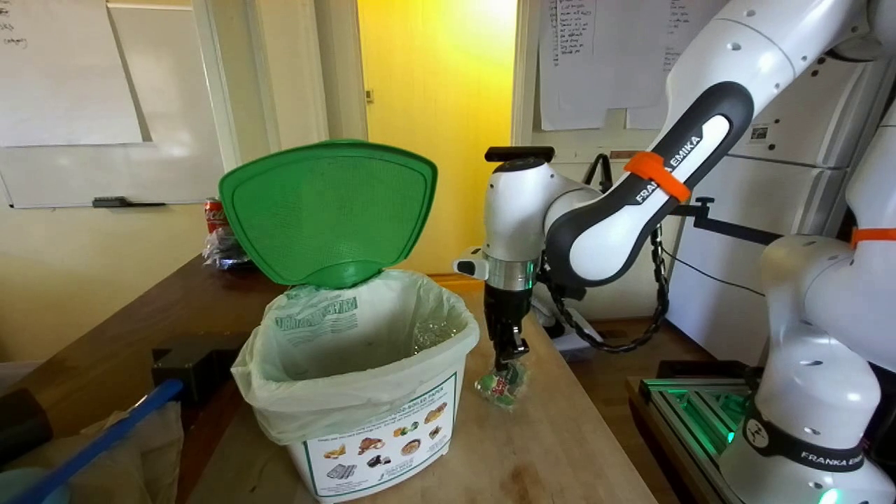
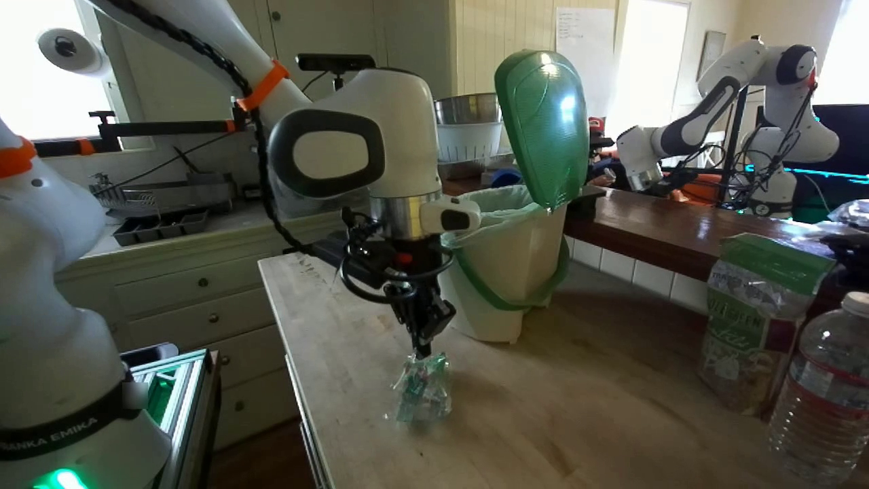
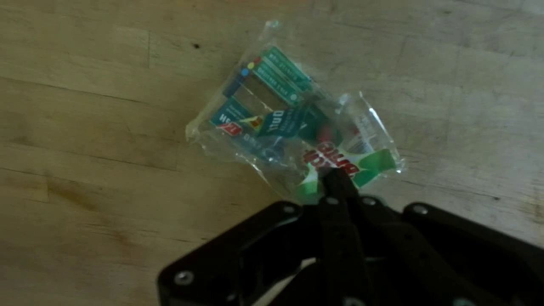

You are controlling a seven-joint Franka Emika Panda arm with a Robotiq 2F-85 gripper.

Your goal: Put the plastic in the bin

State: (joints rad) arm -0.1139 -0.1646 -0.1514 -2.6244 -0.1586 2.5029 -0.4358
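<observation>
In an exterior view: white bin (image 1: 381, 448), raised green lid (image 1: 329, 210), near left edge of pale wooden table (image 1: 560, 455) | black gripper (image 1: 501, 365) closed but empty, just above crumpled clear-green plastic wrapper (image 1: 502, 387), between bin and right edge | grasp, carry, release remain

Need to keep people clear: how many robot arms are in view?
2: the near arm above the plastic wrapper, the far arm beyond the brown counter; others may be hidden.

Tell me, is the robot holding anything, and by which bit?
The jaws look shut on nothing, over one end of the plastic wrapper, beside its red lettering.
</observation>
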